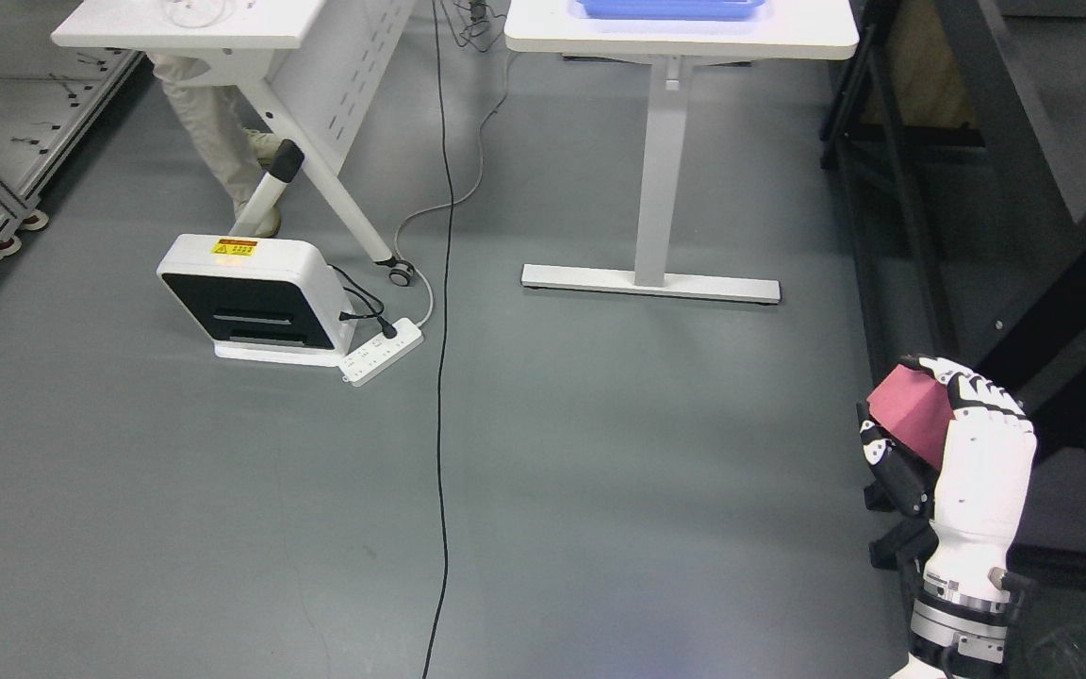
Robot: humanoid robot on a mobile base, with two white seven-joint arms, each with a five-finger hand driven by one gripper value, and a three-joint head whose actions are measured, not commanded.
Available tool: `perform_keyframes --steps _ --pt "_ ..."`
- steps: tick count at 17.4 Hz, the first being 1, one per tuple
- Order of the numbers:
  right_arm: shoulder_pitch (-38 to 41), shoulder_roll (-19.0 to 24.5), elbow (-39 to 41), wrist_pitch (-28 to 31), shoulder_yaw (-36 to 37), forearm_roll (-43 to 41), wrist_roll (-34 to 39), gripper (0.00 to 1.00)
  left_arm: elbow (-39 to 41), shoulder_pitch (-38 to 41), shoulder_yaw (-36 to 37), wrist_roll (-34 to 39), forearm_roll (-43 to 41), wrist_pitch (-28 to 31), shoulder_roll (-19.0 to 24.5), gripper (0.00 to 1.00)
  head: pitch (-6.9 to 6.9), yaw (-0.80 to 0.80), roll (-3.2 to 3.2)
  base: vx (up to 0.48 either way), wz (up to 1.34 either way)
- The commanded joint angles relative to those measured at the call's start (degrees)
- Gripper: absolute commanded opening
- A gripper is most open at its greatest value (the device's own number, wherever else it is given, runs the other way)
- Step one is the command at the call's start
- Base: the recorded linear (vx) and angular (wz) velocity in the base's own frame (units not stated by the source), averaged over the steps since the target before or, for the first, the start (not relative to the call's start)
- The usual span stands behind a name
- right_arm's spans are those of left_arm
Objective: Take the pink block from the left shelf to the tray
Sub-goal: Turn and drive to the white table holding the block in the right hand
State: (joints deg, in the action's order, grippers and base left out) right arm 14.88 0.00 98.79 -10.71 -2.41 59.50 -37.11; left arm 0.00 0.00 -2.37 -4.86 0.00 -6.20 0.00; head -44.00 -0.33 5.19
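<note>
My right hand (920, 415) is at the lower right, raised above the grey floor, its white and black fingers (977, 389) curled around a dark pink block (911, 418). The block is tilted, and its lower right part is hidden behind the palm. A blue tray (666, 9) sits on the white table (684, 38) at the top centre, far from the hand; only its near edge shows. My left arm is out of view.
A black shelf frame (1024, 189) runs down the right side next to my hand. A white machine (251, 297) and power strip (381, 352) lie on the floor at left, with a black cable (442, 377) across the middle. A person's legs (213, 132) stand behind a second table (222, 24).
</note>
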Motion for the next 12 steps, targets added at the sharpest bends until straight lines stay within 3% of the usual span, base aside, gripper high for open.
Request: perform_keyframes --steps 1,12 --pt "-0.20 -1.00 0.00 -0.01 -0.31 0.00 0.02 0.05 1.00 -1.84 0.00 0.02 0.00 -0.04 1.00 1.00 0.00 0.00 0.00 0.144 0.43" --pt "-0.20 -1.00 0.00 -0.01 -0.22 0.00 0.02 0.05 1.00 -1.84 0.00 0.02 -0.09 -0.04 1.00 1.00 0.00 0.00 0.00 0.227 0.24"
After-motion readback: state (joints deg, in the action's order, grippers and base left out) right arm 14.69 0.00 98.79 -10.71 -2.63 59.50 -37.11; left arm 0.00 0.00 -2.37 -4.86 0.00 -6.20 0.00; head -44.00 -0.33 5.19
